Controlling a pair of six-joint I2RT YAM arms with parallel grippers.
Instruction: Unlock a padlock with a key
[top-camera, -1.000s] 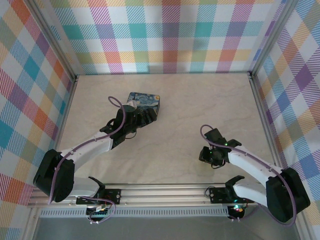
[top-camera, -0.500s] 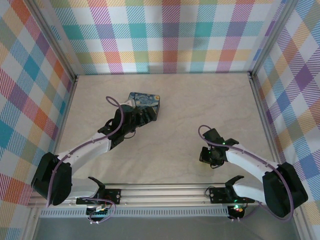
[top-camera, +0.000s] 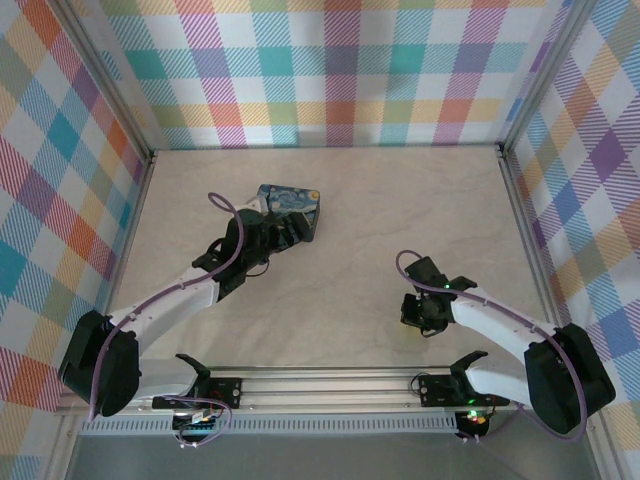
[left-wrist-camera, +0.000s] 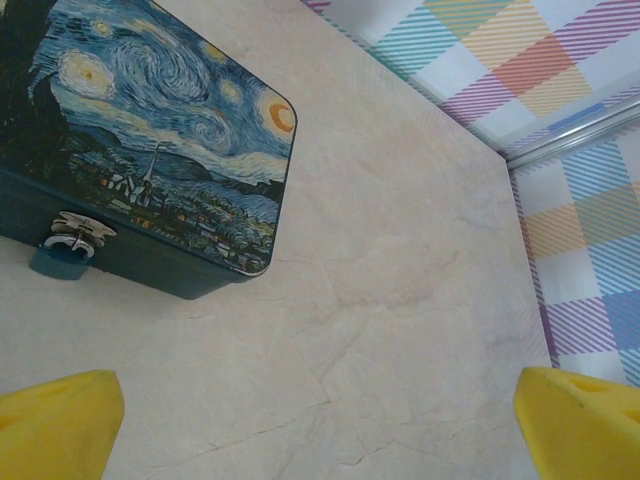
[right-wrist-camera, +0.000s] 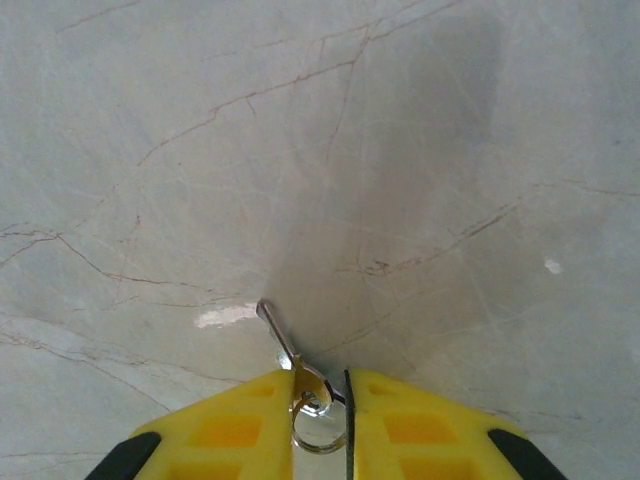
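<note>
Hovering beside the tin (left-wrist-camera: 170, 130), the left gripper (left-wrist-camera: 320, 430) gapes wide, likely to steady the padlock (left-wrist-camera: 60, 258), while the right gripper (right-wrist-camera: 320, 400) is closing on the key (right-wrist-camera: 283, 343) for insertion.

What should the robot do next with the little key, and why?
Probably lift the right tool and carry it toward the tin: it is closing on the key low over the table, while the padlock hangs at the tin's front, across the table.
</note>
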